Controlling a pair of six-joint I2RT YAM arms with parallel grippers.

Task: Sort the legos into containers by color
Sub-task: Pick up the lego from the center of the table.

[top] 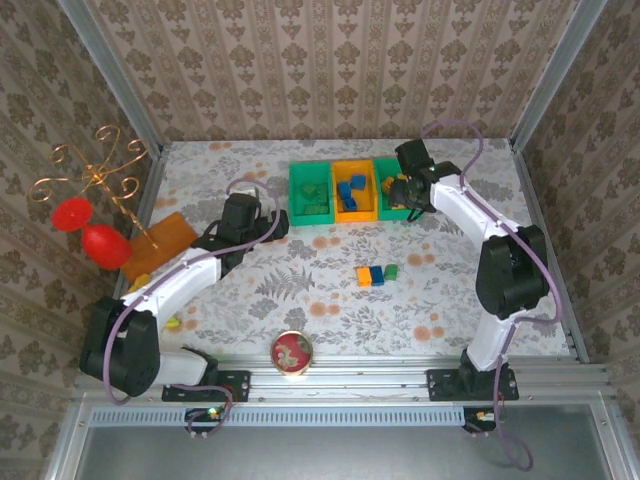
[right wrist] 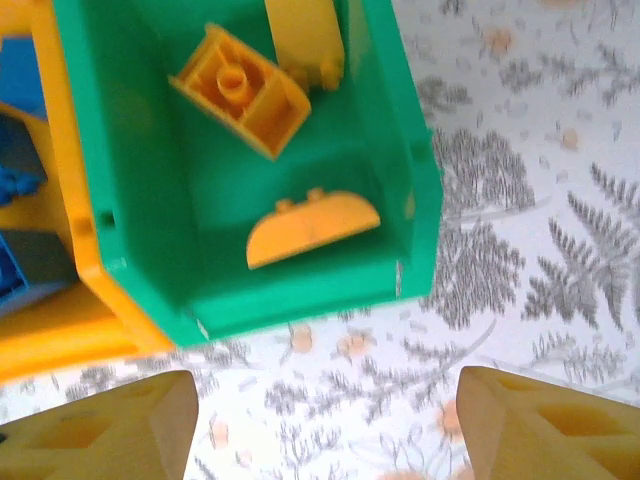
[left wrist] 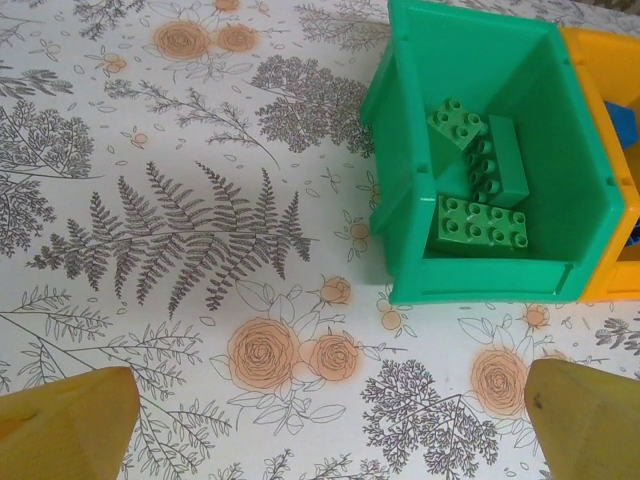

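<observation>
Floral tabletop (top: pixel 300 290) holds a row of small orange, blue, green plastic bricks (top: pixel 377 274). Right hand (right wrist: pixel 325 425), wide and empty, hangs nearer, toward the far edge.

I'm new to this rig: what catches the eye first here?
Three bright bins sit in a row at the far side, holding green, blue and orange-yellow bricks. Three loose bricks, orange, blue and green, lie mid-table. Two red balls hang from a gold stand at left.

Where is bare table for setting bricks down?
Free: floral table between the three plastic bins and the three loose small bricks; also between those bricks and the round red-lidded tin. Crowded: left edge, around the flat orange sheet.
</observation>
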